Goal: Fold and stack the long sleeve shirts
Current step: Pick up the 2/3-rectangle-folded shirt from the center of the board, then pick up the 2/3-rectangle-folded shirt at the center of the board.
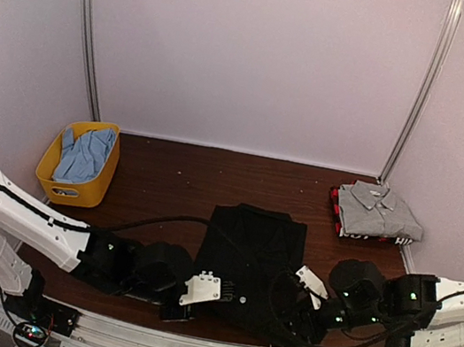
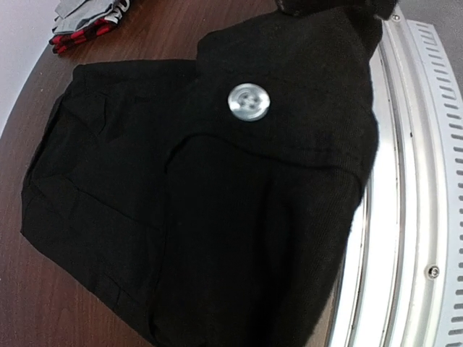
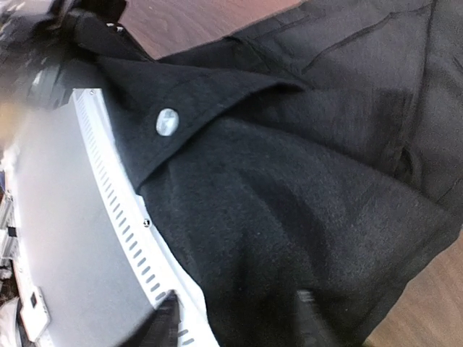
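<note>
Top external — black shirt (image 1: 249, 253), long axis near-to-far, button (image 2: 248, 102) nearest rail (image 2: 405, 144).

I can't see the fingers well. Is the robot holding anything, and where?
Probably the black shirt: the left end effector is shut at its near edge, though the pinch itself is hidden. The right end effector stands open.

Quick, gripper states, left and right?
Left gripper: closed at the black shirt's near edge, grip hidden.
Right gripper: open, black shirt fabric between its fingers.

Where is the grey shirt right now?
In the top view, the grey shirt lies folded at the far right corner of the table, beyond the black shirt.
</note>
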You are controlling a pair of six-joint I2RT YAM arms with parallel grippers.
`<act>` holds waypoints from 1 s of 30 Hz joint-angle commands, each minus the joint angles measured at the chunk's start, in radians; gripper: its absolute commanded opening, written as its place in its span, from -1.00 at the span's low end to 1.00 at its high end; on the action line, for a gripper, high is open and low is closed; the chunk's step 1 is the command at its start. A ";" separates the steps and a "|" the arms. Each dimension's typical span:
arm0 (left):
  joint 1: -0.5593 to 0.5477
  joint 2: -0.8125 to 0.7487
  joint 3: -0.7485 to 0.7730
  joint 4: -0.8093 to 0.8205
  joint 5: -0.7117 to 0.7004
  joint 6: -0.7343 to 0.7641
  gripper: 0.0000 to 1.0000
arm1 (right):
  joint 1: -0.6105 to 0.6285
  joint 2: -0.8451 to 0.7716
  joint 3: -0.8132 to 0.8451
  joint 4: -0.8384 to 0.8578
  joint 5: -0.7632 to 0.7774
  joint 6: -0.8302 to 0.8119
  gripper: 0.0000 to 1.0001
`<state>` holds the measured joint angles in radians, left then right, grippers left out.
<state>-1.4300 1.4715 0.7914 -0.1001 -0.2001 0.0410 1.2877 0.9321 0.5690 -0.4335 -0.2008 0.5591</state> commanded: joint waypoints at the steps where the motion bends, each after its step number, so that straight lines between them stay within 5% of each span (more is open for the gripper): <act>1: 0.055 -0.035 0.064 -0.066 0.194 -0.092 -1.00 | 0.040 -0.039 -0.002 0.022 0.087 0.011 0.87; 3: 0.081 -0.032 0.081 -0.089 0.271 -0.105 -1.00 | 0.073 -0.032 0.003 0.027 0.120 0.014 0.99; 16: 0.214 0.036 0.168 -0.223 0.554 -0.155 -1.00 | 0.306 0.091 0.112 -0.072 0.522 0.046 1.00; 25: 0.266 0.013 0.209 -0.282 0.710 -0.160 -1.00 | 0.381 0.262 0.181 -0.150 0.626 0.064 1.00; 30: 0.266 -0.001 0.210 -0.304 0.767 -0.144 -1.00 | 0.386 0.290 0.198 -0.173 0.648 0.058 0.77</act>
<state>-1.1660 1.5032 0.9684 -0.3935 0.4664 -0.1089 1.6661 1.2198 0.7322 -0.5610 0.3790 0.6113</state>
